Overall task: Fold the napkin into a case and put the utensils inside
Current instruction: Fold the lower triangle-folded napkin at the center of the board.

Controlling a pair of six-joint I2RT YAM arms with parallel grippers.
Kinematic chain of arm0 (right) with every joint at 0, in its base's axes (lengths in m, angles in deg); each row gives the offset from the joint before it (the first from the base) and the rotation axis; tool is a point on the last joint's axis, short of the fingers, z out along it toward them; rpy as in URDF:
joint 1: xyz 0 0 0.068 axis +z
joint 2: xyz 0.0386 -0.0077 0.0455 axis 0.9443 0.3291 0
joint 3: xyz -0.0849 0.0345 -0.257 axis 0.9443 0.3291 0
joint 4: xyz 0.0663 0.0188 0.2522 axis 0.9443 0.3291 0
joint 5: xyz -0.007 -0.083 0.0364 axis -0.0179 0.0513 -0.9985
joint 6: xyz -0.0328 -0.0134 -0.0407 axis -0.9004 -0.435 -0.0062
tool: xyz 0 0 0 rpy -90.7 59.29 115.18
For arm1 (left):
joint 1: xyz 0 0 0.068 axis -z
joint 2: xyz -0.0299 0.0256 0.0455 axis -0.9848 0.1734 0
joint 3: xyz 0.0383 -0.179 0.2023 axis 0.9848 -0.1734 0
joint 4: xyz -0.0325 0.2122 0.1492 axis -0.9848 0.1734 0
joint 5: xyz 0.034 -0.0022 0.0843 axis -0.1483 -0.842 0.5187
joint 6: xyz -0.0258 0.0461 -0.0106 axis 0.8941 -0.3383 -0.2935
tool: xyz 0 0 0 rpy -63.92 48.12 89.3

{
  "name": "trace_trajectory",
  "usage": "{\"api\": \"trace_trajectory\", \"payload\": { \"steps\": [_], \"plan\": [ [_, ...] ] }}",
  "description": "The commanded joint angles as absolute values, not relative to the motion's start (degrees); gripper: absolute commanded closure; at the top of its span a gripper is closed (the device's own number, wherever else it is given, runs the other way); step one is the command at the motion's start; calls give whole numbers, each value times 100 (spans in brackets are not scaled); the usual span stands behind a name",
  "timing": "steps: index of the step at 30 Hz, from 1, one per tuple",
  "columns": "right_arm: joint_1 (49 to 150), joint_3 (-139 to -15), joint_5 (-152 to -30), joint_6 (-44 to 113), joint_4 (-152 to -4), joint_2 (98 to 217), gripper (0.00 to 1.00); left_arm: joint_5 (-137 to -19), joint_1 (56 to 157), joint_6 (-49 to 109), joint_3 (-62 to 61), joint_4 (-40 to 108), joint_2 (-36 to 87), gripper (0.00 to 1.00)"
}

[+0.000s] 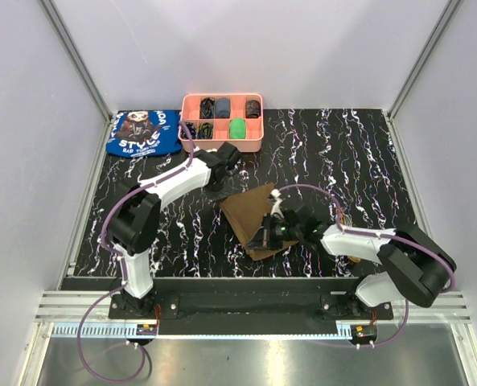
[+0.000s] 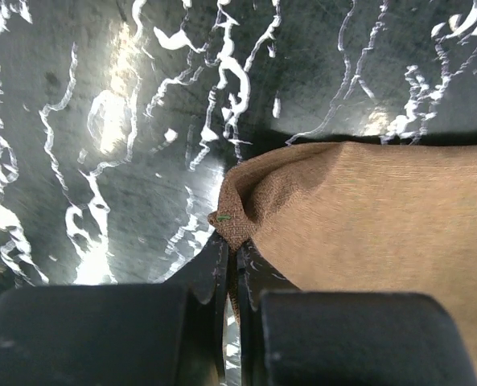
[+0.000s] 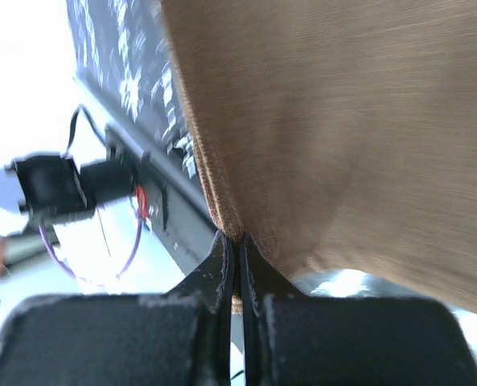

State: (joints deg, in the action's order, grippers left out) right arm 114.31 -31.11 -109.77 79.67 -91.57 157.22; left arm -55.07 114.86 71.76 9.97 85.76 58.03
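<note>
- Top view: the napkin (image 1: 250, 215) lies near mid-table (image 1: 359, 153), a touch toward 6 o'clock, and both arms are on it.
- The left gripper (image 1: 219, 193) sits at the napkin's 10 o'clock corner.
- Left wrist view: the left gripper (image 2: 232, 245) has its jaws clenched on that corner. The napkin (image 2: 367, 217) bunches into a small peak right at the tips and spreads off toward 3 o'clock over the marbled table (image 2: 101, 121).
- The right gripper (image 1: 264, 238) is down at the napkin's 6 o'clock end.
- Right wrist view: the right gripper (image 3: 238, 245) has its jaws pressed tight together with the napkin (image 3: 343, 121) edge nipped between them. The cloth fans up and out toward 1 o'clock.
- So each arm has a grip on the napkin, at roughly opposite ends.
- At 12 o'clock on the table sits the pink tray (image 1: 222, 97), with dark bits and one green bit in its compartments.
- At 10 o'clock lies the blue cloth (image 1: 145, 133), touching the tray's left side or very nearly so.
</note>
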Motion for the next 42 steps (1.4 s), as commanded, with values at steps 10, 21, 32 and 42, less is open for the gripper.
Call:
{"api": "trace_trajectory", "payload": {
  "steps": [10, 21, 32, 42],
  "plan": [
    [13134, -4266, -11646, 8518, -10030, 17439, 100, -4900, 10207, 5697, -749, 7693, 3629, 100],
    [12880, -3820, -11814, 8931, -10786, 17327, 100, -4638, 10479, 6451, 241, 8088, 4762, 100],
    [11728, -2939, -12315, 8580, -10866, 17273, 100, -4259, 10936, 7243, 1078, 8546, 5738, 100],
    [11675, -2728, -12149, 8422, -11130, 17853, 100, -4136, 11191, 7349, 1553, 8511, 6002, 100]
  ]
}}
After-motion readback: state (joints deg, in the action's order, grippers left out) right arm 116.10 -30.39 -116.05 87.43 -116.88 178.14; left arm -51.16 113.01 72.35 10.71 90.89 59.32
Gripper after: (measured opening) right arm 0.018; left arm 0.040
